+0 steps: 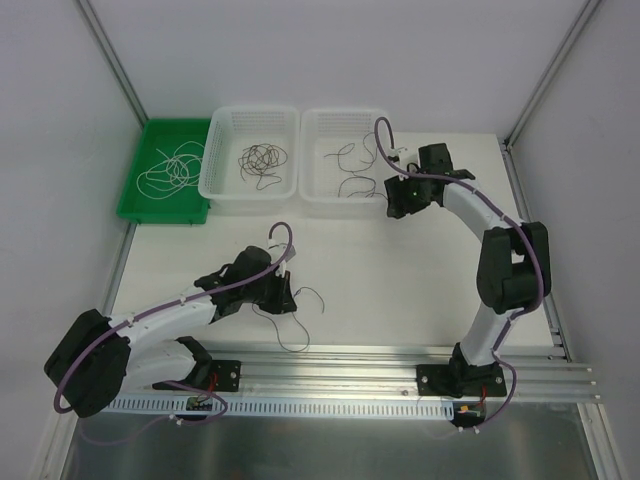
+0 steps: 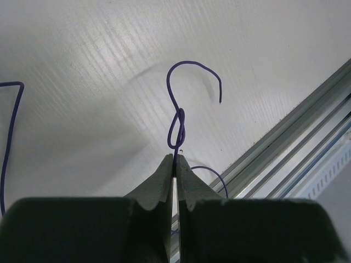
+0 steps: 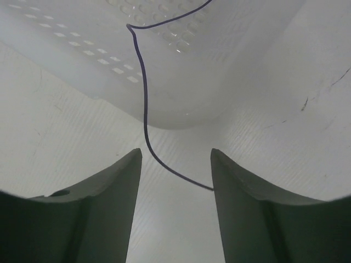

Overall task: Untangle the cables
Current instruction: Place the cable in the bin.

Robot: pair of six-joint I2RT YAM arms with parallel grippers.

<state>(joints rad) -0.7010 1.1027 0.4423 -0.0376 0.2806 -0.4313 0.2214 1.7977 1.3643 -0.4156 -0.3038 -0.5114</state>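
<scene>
Top view: the left gripper (image 1: 285, 297) sits low over the table (image 1: 380, 270) with thin dark cables (image 1: 314, 296) beside it. The right gripper (image 1: 397, 207) hangs at the right basket (image 1: 345, 204).

Left wrist: its fingers are pressed together, pinching a looped purple cable (image 2: 176, 129).

Right wrist: the jaws are spread, and a thin cable (image 3: 145, 98) runs from the basket between them.

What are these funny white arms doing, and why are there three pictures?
They are two robot arms bolted to a table. One picture looks down from above; the other two come from a little camera on each wrist. On the table sit a green tray of whitish cables and two white baskets of dark cables. The left arm's jaws are shut on one thin cable with a small loop. The right arm's jaws are open beside the right basket, a cable trailing from it between them.
</scene>
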